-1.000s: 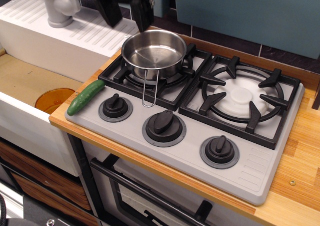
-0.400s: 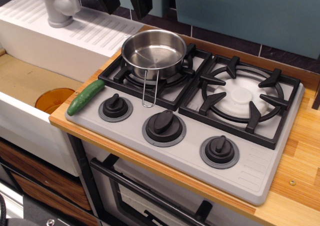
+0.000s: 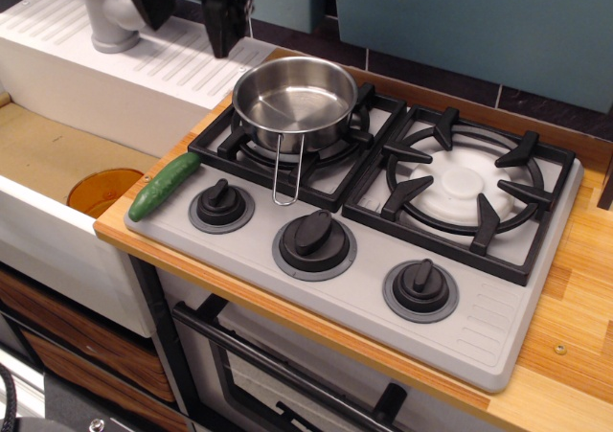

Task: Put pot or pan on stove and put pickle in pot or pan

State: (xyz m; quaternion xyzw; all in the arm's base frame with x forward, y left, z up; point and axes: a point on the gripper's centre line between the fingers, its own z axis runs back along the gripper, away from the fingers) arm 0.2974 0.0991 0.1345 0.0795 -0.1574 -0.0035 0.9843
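The shiny steel pan [image 3: 293,95] stands upright on the left burner of the grey stove [image 3: 364,288], its wire handle [image 3: 285,171] pointing toward the front. The pan is empty. The dark-green pickle [image 3: 164,186] lies on the stove's front left corner, beside the left knob [image 3: 221,205]. My gripper [image 3: 187,15] hangs at the top left, above the white drainboard, up and left of the pan. Its two black fingers [image 3: 223,25] stand apart with nothing between them.
A white sink unit [image 3: 115,78] with a grey tap [image 3: 110,11] sits to the left. An orange disc [image 3: 101,191] lies in the basin below the pickle. The right burner [image 3: 465,185] is bare. Wooden countertop [image 3: 575,288] runs along the right.
My gripper has moved left, from above the pan's back rim to over the drainboard. Pan and pickle have not moved.
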